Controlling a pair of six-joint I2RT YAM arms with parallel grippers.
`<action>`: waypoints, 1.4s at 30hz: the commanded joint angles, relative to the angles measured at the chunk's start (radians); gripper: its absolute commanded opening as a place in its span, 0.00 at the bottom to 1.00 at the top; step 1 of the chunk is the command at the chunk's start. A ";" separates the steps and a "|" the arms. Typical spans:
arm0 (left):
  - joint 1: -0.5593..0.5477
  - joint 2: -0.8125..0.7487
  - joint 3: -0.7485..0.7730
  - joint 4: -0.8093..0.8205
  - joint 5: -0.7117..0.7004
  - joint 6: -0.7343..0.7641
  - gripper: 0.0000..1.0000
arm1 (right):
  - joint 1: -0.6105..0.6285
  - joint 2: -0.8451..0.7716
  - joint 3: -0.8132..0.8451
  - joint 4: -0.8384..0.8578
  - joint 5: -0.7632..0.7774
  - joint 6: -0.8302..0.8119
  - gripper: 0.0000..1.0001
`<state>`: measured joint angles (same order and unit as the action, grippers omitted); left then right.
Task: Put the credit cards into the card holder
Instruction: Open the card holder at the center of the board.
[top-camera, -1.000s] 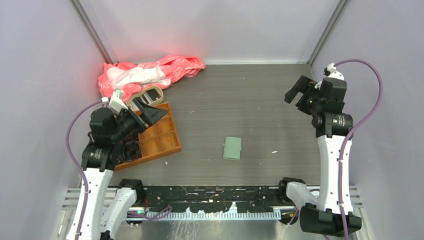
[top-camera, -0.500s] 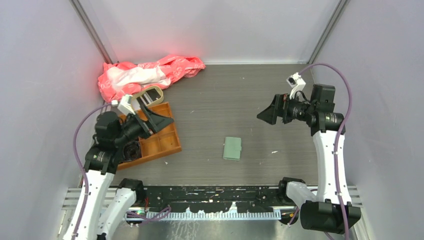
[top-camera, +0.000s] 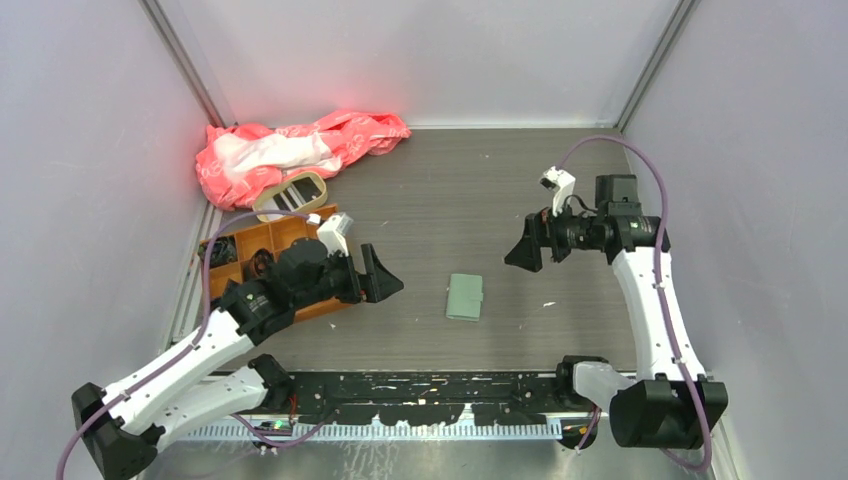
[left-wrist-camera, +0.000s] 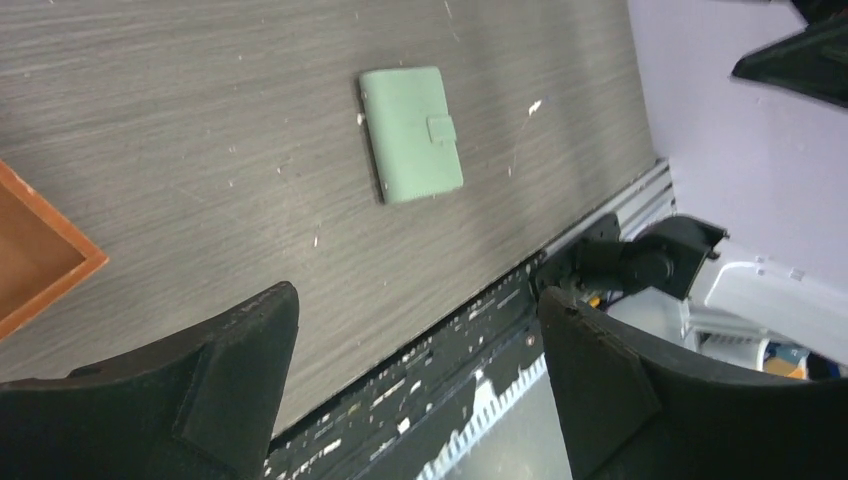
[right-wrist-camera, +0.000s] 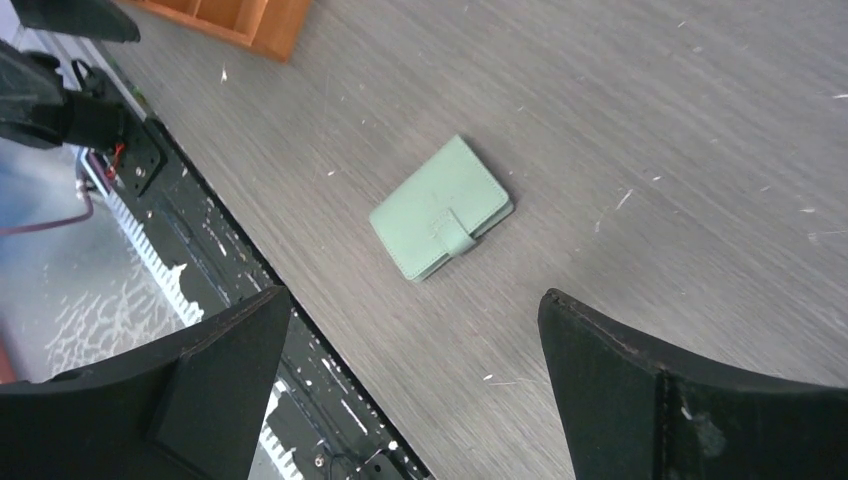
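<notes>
card holder (top-camera: 464, 296) closed, grey woodgrain table (top-camera: 480, 190)

- Desk (top-camera: 470, 190): grey wood-grain surface with small white specks (top-camera: 548, 303) scattered toward the near right.
- Walls (top-camera: 440, 50): pale lilac, enclosing the left, far and right edges.
- Plastic bag (top-camera: 290, 148): pink and white, crumpled, in the far left corner and extending along the far edge.
- Beige tray (top-camera: 322, 186): round-cornered, against the bag's near side.
- Orange tray (top-camera: 275, 222): compartmented, by the left edge, its far rim just beside the beige tray. Its left compartments hold small dark items, too small to identify.
- Black rail (top-camera: 420, 385): perforated, running along the near edge.
</notes>
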<state>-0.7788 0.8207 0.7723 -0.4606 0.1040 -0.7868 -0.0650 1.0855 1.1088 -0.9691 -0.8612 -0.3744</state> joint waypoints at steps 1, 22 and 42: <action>-0.004 -0.035 -0.089 0.274 -0.067 -0.087 0.90 | 0.064 0.037 -0.039 0.023 0.070 0.021 1.00; -0.010 0.200 -0.125 0.447 -0.054 -0.231 0.78 | 0.309 0.501 -0.032 0.147 0.241 0.322 0.69; -0.021 0.391 -0.142 0.483 -0.041 -0.249 0.75 | 0.316 0.809 0.025 0.194 0.185 0.467 0.48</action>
<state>-0.7956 1.1961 0.6312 -0.0402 0.0574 -1.0374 0.2432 1.8767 1.0927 -0.7921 -0.6479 0.0666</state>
